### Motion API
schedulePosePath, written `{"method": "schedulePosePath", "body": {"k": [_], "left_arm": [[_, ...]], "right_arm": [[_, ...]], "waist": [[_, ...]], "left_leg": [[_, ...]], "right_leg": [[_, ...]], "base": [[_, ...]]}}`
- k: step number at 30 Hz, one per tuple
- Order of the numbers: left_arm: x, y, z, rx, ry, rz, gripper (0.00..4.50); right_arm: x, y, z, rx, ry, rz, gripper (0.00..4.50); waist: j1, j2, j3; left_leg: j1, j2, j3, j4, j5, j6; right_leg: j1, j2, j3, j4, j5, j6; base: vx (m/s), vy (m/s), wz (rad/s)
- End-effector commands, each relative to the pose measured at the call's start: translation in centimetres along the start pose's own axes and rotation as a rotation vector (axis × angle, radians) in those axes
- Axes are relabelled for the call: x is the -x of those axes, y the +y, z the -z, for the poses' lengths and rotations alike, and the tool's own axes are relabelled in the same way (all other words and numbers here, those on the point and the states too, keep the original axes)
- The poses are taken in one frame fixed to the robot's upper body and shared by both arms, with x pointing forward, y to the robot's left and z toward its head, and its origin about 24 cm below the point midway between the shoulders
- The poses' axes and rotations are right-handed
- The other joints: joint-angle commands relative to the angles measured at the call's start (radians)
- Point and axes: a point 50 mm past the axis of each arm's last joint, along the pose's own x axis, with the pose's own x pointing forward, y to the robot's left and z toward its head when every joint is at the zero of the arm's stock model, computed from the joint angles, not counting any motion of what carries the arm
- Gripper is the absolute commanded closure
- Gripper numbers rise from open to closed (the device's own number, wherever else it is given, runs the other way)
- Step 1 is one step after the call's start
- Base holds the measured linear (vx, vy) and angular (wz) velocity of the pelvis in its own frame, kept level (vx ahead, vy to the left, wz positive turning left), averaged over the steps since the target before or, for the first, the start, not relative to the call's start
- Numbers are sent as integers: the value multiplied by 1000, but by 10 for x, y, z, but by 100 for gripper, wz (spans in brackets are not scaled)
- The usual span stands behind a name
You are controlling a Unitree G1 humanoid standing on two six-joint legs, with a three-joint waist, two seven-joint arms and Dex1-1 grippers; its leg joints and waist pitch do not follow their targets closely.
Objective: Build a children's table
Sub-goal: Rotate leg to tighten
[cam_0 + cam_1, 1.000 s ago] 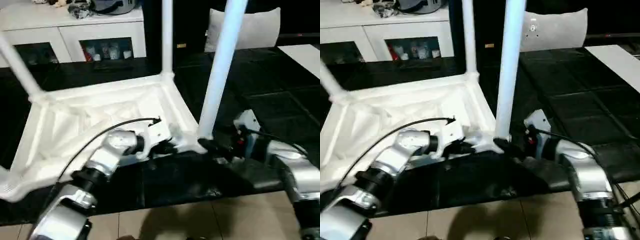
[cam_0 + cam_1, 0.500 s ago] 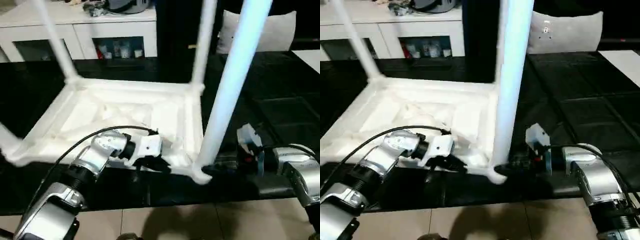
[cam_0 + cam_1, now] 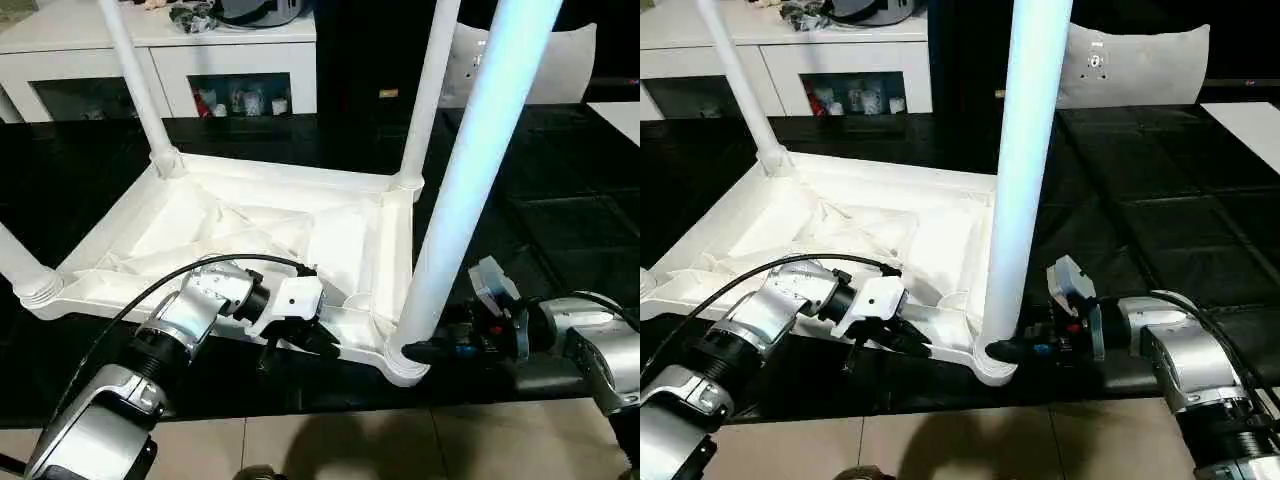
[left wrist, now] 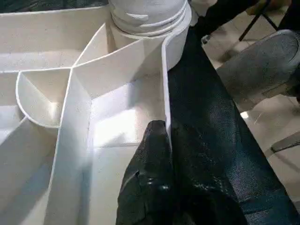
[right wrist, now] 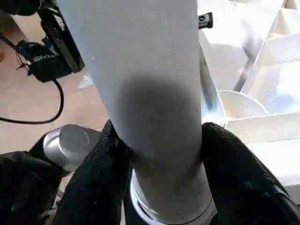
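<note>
One table: we see the children's table [image 3: 270,225] upside down on the black surface [image 3: 560,200], centre-left of the head frames, X-ribbed underside facing up.
Legs: four legs seated in the corner sockets, all pointing up. Near-right leg [image 3: 470,170] runs from lower centre to the top edge; far-right leg [image 3: 428,90] upper centre; far-left leg [image 3: 135,80] upper left; near-left leg [image 3: 18,265] at the left edge.
Near-right socket: we see the leg's ribbed collar sitting in the round corner socket [image 3: 400,360], lower centre of the frame.
Left gripper: left gripper [image 4: 166,140] has its fingers pressed together on the table's near edge wall; in the left wrist view the thin white wall sits between the two black fingertips [image 4: 152,154]. In the head view it is at lower centre-left, just beside the near-right socket.
Right gripper: right gripper [image 5: 159,154] straddles the base of the near-right leg, one black finger [image 5: 98,173] on each side, both touching the leg just above the collar. We read it as clamped on that leg. In the head view it reaches in from the lower right.
Background: white cabinet [image 3: 170,55] with glass doors along the top left; a light cushion [image 3: 1135,65] at upper right; tan tiled floor [image 3: 400,445] along the bottom edge.
</note>
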Motion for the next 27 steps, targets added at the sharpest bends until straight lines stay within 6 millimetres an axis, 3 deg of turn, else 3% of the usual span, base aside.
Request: {"method": "schedulePosePath", "body": {"k": [1, 5, 6, 8, 10, 12, 14, 15, 17, 19, 20, 23, 27], "left_arm": [[-5, 0, -8, -10, -12, 16, 450], [-11, 6, -12, 67, -51, -84, 450], [-14, 8, -14, 88, -64, -125, 450], [-19, 13, -18, 113, -85, -190, 450], [-25, 19, -24, 133, -102, -264, 450], [-29, 23, -29, 149, -114, -322, 450], [-35, 30, -35, 170, -121, -407, 450], [-41, 35, -41, 188, -125, -468, 450], [-47, 37, -44, 193, -114, -512, 450], [-49, 37, -45, 185, -105, -516, 450], [-50, 37, -46, 182, -105, -519, 450], [-49, 38, -46, 179, -113, -524, 450], [-41, 37, -40, 151, -90, -507, 450]], "right_arm": [[-7, 1, -5, -9, -41, 7, 245], [-21, -14, -7, -44, -62, 231, 251], [-26, -20, -8, -48, -74, 313, 252], [-34, -29, -10, -59, -94, 420, 253], [-41, -36, -12, -64, -92, 510, 254], [-48, -40, -14, -86, -108, 584, 256], [-57, -46, -18, -110, -133, 674, 256], [-63, -52, -21, -112, -152, 765, 256], [-68, -55, -25, -134, -190, 815, 256], [-69, -56, -26, -137, -211, 817, 256], [-71, -55, -28, -126, -215, 802, 201], [-69, -50, -30, -90, -229, 725, 187], [-58, -48, -28, -61, -227, 704, 141]], "waist": [[-3, -22, -69], [-14, -20, -63], [-24, -21, -57], [-42, -22, -58], [-68, -22, -58], [-79, -22, -59], [-92, -22, -61], [-94, -27, -64], [-94, -25, -62], [-89, -25, -68], [-86, -25, -69], [-83, -21, -70], [-77, -17, -68]], "left_leg": [[7, 65, -21, -63, -91, 111], [10, 58, -20, -65, -120, 86], [12, 53, -21, -66, -142, 69], [12, 45, -23, -64, -156, 49], [15, 46, -27, -65, -172, 41], [12, 44, -26, -63, -174, 60], [9, 48, -28, -65, -155, 55], [8, 45, -26, -62, -139, 58], [8, 43, -23, -61, -130, 69], [3, 45, -24, -62, -94, 90], [2, 46, -24, -62, -82, 96], [-2, 51, -24, -61, -57, 121], [1, 52, -23, -61, -77, 121]], "right_leg": [[60, -96, 60, -78, -363, -80], [56, -95, 55, -90, -437, -62], [54, -94, 49, -101, -494, -47], [59, -96, 43, -110, -546, -20], [57, -92, 39, -114, -543, -18], [59, -93, 44, -114, -529, -20], [58, -92, 45, -106, -490, -46], [61, -94, 47, -104, -472, -48], [59, -94, 49, -106, -476, -50], [64, -93, 55, -94, -411, -60], [65, -92, 56, -91, -386, -63], [65, -92, 58, -82, -309, -88], [66, -94, 59, -84, -325, -95]], "base": [[0, 0, 0], [0, 0, 0], [0, 0, 0], [0, 0, 0], [0, 0, 0], [0, 0, 0], [0, 0, 0], [0, 0, 0], [0, 0, 0], [0, 0, 0], [0, 0, 0], [0, 0, 0], [0, 0, 0]]}}
